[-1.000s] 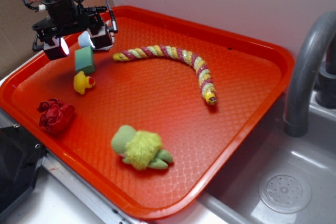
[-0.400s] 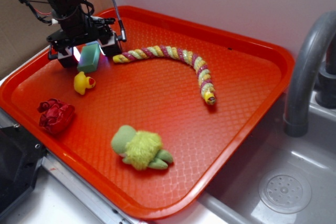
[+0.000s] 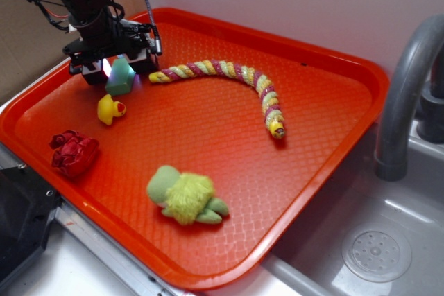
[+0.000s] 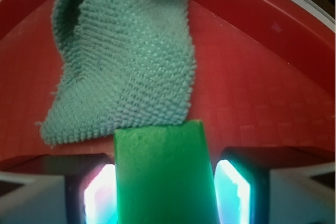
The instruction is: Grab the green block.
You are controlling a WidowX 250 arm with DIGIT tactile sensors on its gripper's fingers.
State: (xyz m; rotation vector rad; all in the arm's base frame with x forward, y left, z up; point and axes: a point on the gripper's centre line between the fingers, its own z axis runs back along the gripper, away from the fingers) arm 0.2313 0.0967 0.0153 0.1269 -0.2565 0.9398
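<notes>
The green block (image 3: 122, 78) sits at the far left of the red tray (image 3: 208, 136), just above the yellow duck (image 3: 109, 109). My gripper (image 3: 116, 74) is down over the block with one finger on each side. In the wrist view the block (image 4: 163, 171) fills the space between the two lit pads (image 4: 100, 195). The left pad is at the block's edge and so is the right pad (image 4: 232, 192). The jaws are open, close around the block.
A teal knitted cloth (image 4: 126, 61) lies just beyond the block. A striped rope snake (image 3: 229, 77) curves across the tray's middle, a red crumpled toy (image 3: 73, 152) lies at the left, a lime plush toy (image 3: 186, 195) at the front. A grey tap (image 3: 406, 95) and sink stand right.
My gripper has come down from above the block to straddle it at tray level, and the fingers have drawn closer to its sides. The block has shifted a little to the right.
</notes>
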